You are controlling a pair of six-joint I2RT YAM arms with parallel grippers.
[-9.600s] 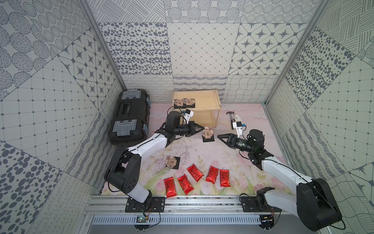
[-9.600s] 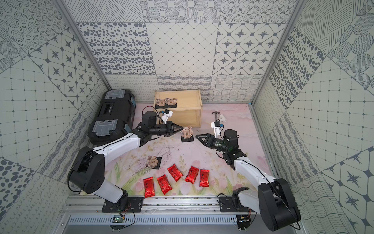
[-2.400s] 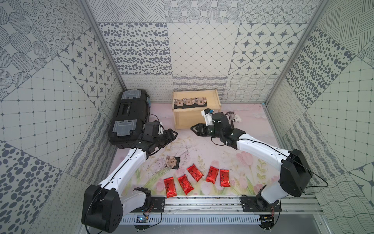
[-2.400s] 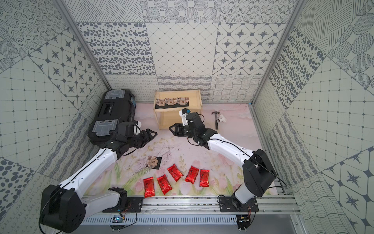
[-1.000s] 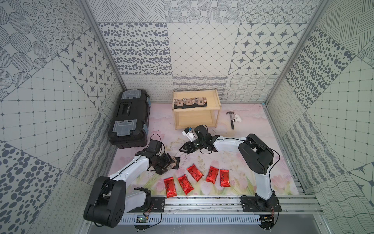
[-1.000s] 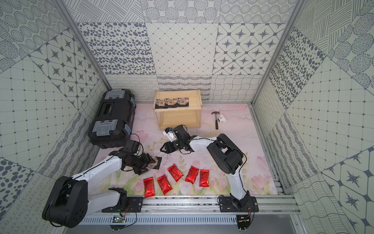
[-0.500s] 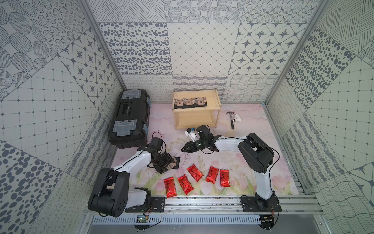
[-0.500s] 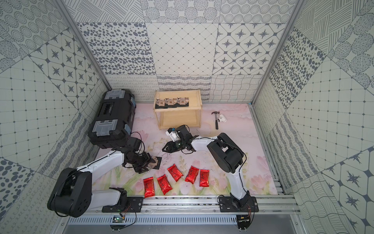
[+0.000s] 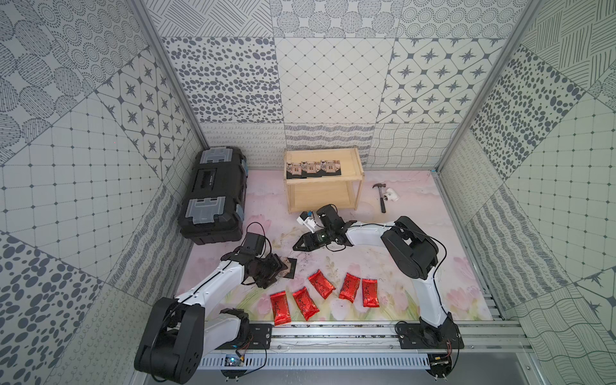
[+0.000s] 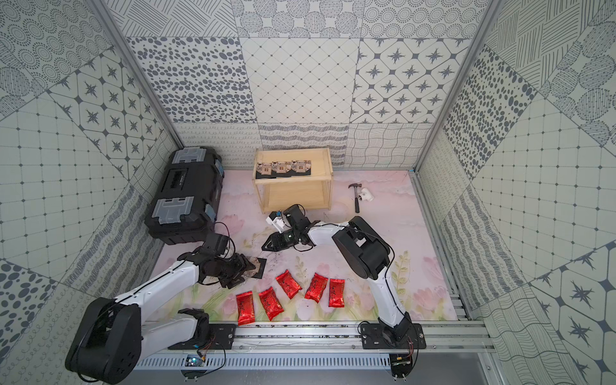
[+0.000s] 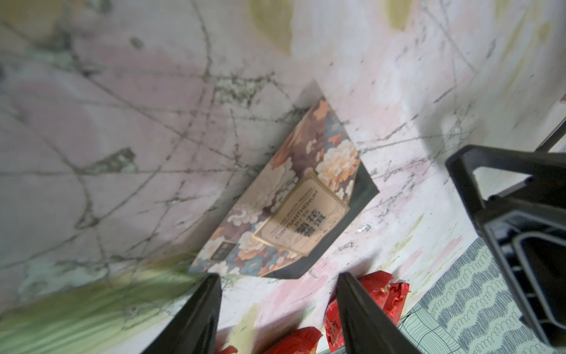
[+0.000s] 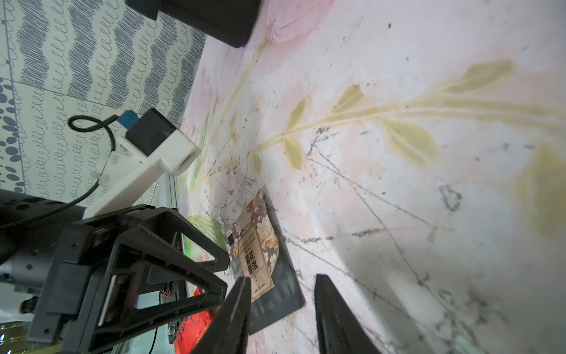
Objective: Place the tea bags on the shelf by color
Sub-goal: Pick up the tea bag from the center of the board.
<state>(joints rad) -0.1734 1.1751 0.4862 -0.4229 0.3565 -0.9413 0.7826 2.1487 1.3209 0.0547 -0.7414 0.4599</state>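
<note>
One black tea bag (image 11: 291, 202) with a floral print and a beige label lies flat on the mat, also seen in both top views (image 9: 289, 268) (image 10: 259, 266). My left gripper (image 11: 278, 275) (image 9: 279, 270) hovers at its edge, open and empty. My right gripper (image 12: 281, 280) (image 9: 294, 248) points at the same sachet (image 12: 263, 260) from the far side, open with a narrower gap. Three black tea bags (image 9: 313, 167) lie in a row on the top of the pale wooden shelf (image 9: 323, 196). Several red foil tea bags (image 9: 321, 283) (image 10: 336, 292) lie in a row near the front.
A black toolbox (image 9: 213, 196) with grey latches stands at the left wall. A hammer (image 9: 381, 200) and a white fitting (image 9: 390, 195) lie right of the shelf. The shelf's lower tier (image 10: 296, 198) holds nothing. The metal rail (image 9: 333, 333) runs along the front edge.
The left arm's elbow has drawn back while its gripper came down to the black sachet. The right gripper has moved much nearer to the sachet and its jaws have narrowed.
</note>
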